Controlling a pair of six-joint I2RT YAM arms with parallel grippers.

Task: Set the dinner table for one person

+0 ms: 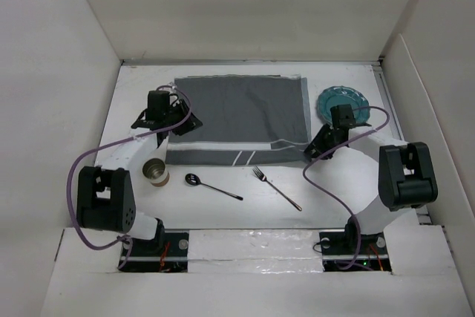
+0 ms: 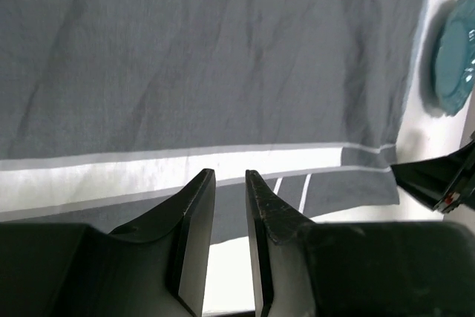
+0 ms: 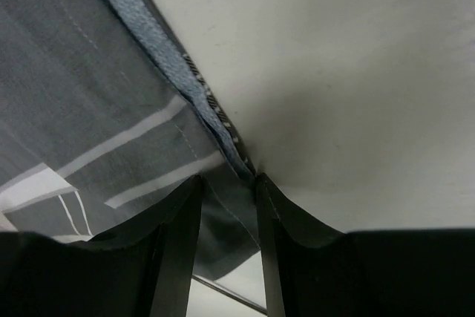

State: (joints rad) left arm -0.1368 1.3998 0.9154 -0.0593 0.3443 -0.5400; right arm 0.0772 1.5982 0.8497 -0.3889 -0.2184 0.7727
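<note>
On the white dinner table [image 1: 223, 213] lies a dark grey striped placemat [image 1: 237, 116]. My left gripper [image 1: 172, 118] hovers over its left edge, jaws a narrow gap apart [image 2: 230, 174], and only cloth and table show through the gap. Open too, my right gripper [image 1: 317, 149] straddles the placemat's near right corner [image 3: 223, 213], with its right fingertip [image 3: 261, 183] against the hem. A teal plate [image 1: 343, 100] sits right of the placemat. A cup [image 1: 156, 172], a black-bowled spoon [image 1: 213, 186] and a fork [image 1: 276, 188] lie in front of it.
White walls enclose the table on the left, back and right. Purple cables loop from both arms over the near table. In the left wrist view the plate [image 2: 454, 57] shows at the far right, with part of the right arm [image 2: 438, 180] below it.
</note>
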